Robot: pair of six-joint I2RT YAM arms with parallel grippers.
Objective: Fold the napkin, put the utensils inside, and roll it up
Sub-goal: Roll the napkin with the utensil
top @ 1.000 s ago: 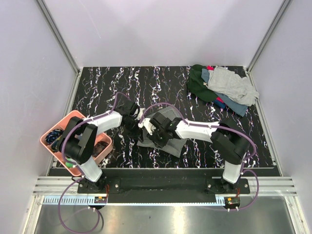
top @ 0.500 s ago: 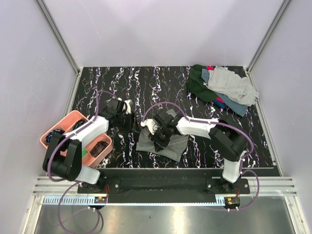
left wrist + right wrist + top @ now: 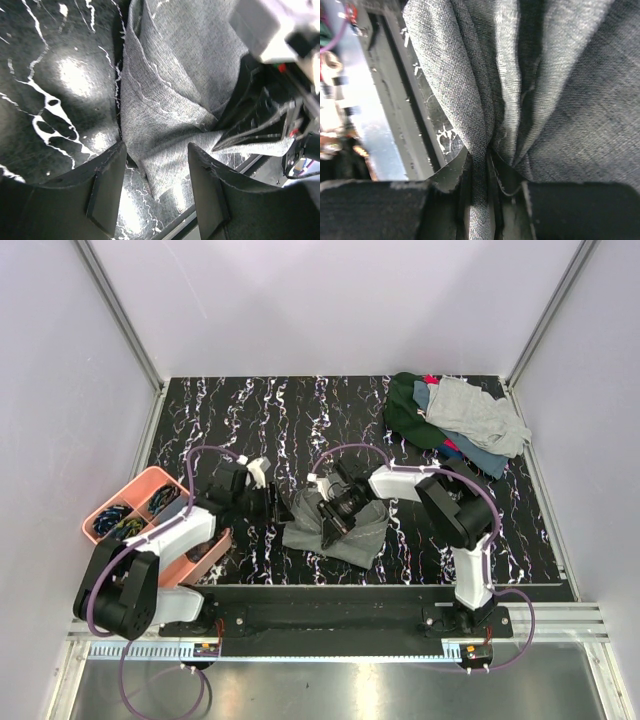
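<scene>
**A:** Where is the plain mid-grey fabric napkin (image 3: pixel 350 542)?

**B:** On the black, white-veined marbled table (image 3: pixel 250 410), near its front edge and between the two arms. It lies bunched and creased, not flat, with one part drawn up into a ridge.

**A:** Who has hold of it?

**B:** The right gripper (image 3: pixel 480 170). Its jaws are closed on a pinched-up fold of the cloth, which runs right down between them in the right wrist view. The left gripper (image 3: pixel 155 167) sits just beside the napkin's left edge, jaws apart and nothing between them. The cloth shows beyond the gap, not in it.

**A:** How far along, would you say?

**B:** Early, I judge. A fold is in hand, but no neat folded shape lies there yet. I see no cutlery on or in the cloth, and nothing is rolled. Finishing the fold, laying the utensils in and rolling it up all remain.

**A:** And the slim gold-coloured metal utensils?

**B:** I cannot pick them out. The pink plastic compartment tray (image 3: pixel 135 483) at the table's left edge holds small dark and yellowish things, too small to name. The left arm covers part of it.

**A:** Anything else hard to read?

**B:** From above, the right arm hides the middle of the napkin, so how its layers lie there is unclear. The multicoloured heap of cloths (image 3: pixel 455 420), green, light grey and blue, sits at the far right corner, well apart.
</scene>
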